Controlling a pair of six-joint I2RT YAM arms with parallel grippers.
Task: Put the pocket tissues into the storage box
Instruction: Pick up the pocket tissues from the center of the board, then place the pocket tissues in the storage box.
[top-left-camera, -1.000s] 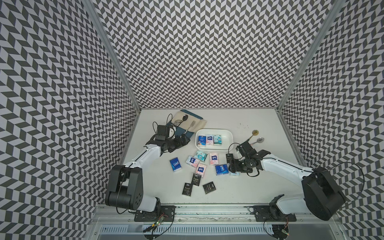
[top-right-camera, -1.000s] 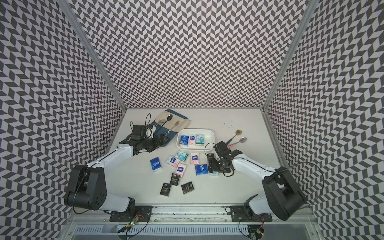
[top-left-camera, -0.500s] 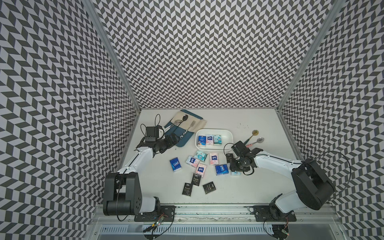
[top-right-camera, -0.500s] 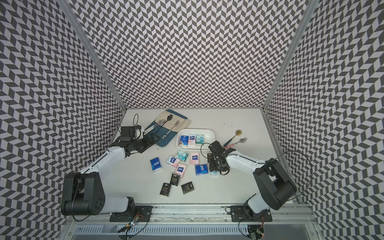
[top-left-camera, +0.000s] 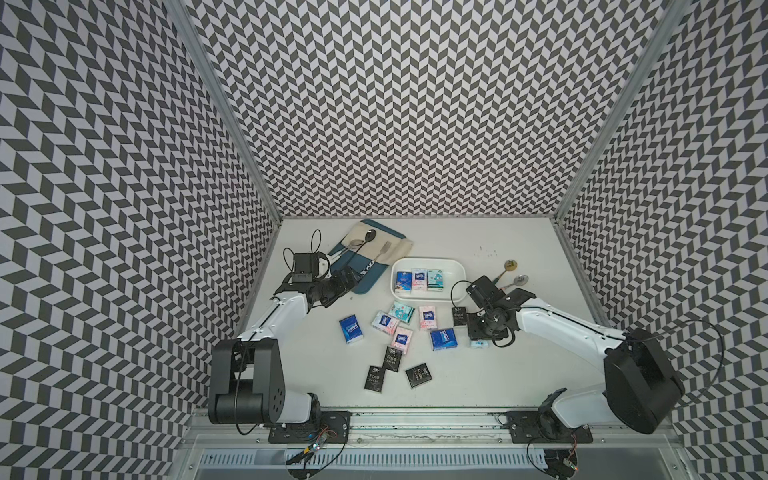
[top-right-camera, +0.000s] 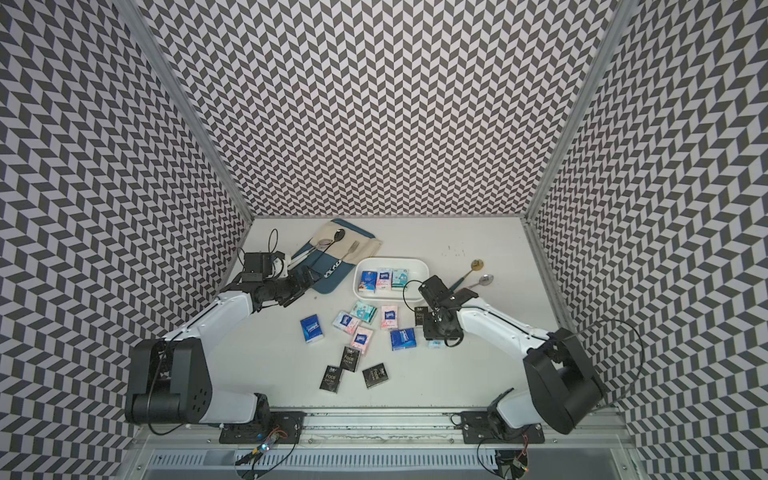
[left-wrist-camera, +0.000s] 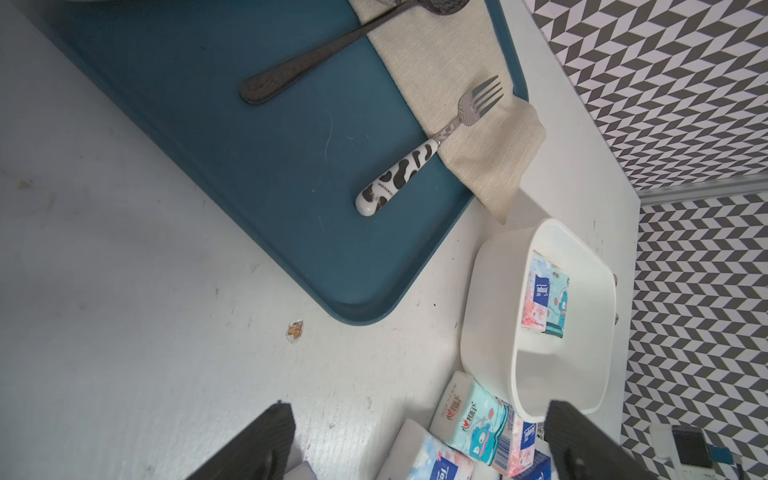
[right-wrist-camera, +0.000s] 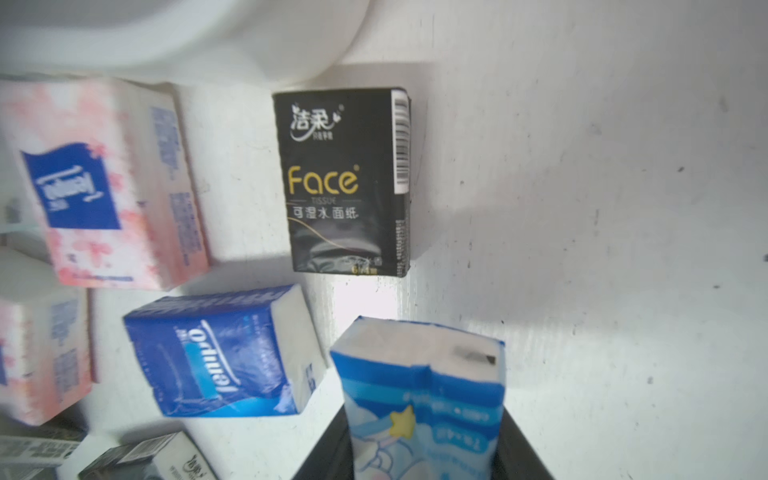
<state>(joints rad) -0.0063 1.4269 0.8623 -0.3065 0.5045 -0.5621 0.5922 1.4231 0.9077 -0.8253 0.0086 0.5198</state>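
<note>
My right end effector has its two fingers pressed on either side of a pale blue packet, which stands on edge between them. In both top views it sits low over the worktop, and I cannot tell whether the packet is off the surface. Just beside it lie a black packet lettered "Face" and a dark blue packet.

My left end effector is spread wide with nothing between the fingers. It hovers by the near corner of the blue tray, where a fork rests partly on a beige cloth.

The white storage box sits toward the back between the two arms, and three packets stand side by side in its left part. The rest of the pocket tissues lie loose on the worktop in front of the box. Pink-white, teal and dark blue ones are near it, and three more black packets lie closer to me. Two spoons lie to the right of the box.
</note>
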